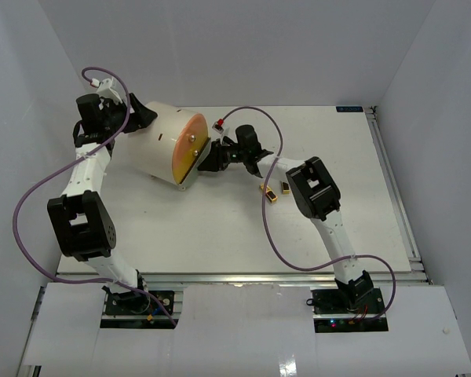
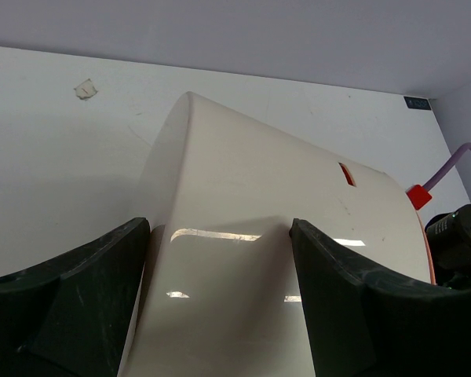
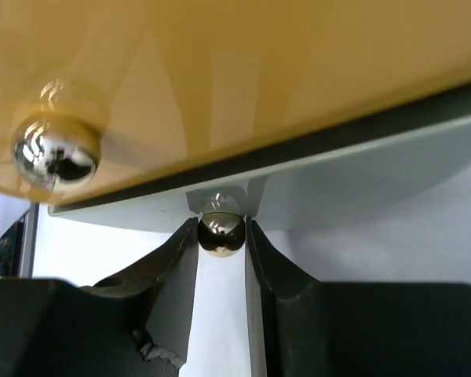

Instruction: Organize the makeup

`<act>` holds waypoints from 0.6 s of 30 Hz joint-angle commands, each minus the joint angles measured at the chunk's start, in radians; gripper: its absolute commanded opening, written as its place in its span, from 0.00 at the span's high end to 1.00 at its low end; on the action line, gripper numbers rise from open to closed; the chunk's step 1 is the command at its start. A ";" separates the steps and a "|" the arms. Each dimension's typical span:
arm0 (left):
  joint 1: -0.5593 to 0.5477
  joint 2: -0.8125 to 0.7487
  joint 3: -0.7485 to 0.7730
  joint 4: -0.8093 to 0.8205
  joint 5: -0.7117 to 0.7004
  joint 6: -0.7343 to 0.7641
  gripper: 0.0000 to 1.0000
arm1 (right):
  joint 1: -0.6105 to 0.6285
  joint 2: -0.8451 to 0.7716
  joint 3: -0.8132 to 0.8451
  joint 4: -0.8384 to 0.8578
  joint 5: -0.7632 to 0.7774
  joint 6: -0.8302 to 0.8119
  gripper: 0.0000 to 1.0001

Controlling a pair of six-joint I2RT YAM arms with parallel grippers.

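Observation:
Two gold-and-black lipstick tubes (image 1: 270, 194) (image 1: 284, 187) lie on the table beside my right arm's forearm. No other makeup shows. The big cream cylinder (image 1: 161, 137) lies on its side, its orange-yellow drawer face (image 1: 190, 149) turned right. My right gripper (image 1: 210, 159) reaches that face. In the right wrist view the right gripper (image 3: 221, 236) is shut on a chrome ball knob (image 3: 221, 228) at the pale edge under the orange front (image 3: 259, 71). My left gripper (image 2: 220, 259) stands open, its fingers (image 2: 102, 275) laid against the cylinder's wall (image 2: 243, 181) at its rear end.
A second chrome knob (image 3: 55, 153) sits higher on the orange front. White walls close in the table (image 1: 337, 157) at the back and both sides. Purple cables (image 1: 275, 236) loop from both arms over the table.

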 commanded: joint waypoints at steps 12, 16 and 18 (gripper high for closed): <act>-0.006 0.018 0.049 -0.187 -0.077 0.011 0.17 | -0.063 -0.272 -0.380 0.128 -0.108 -0.020 0.85; -0.008 -0.076 0.063 -0.158 -0.160 0.014 0.16 | -0.066 -0.294 -0.418 0.130 -0.105 -0.026 0.81; -0.008 -0.131 0.049 -0.121 -0.194 0.010 0.15 | -0.071 -0.298 -0.427 0.128 -0.105 -0.028 0.78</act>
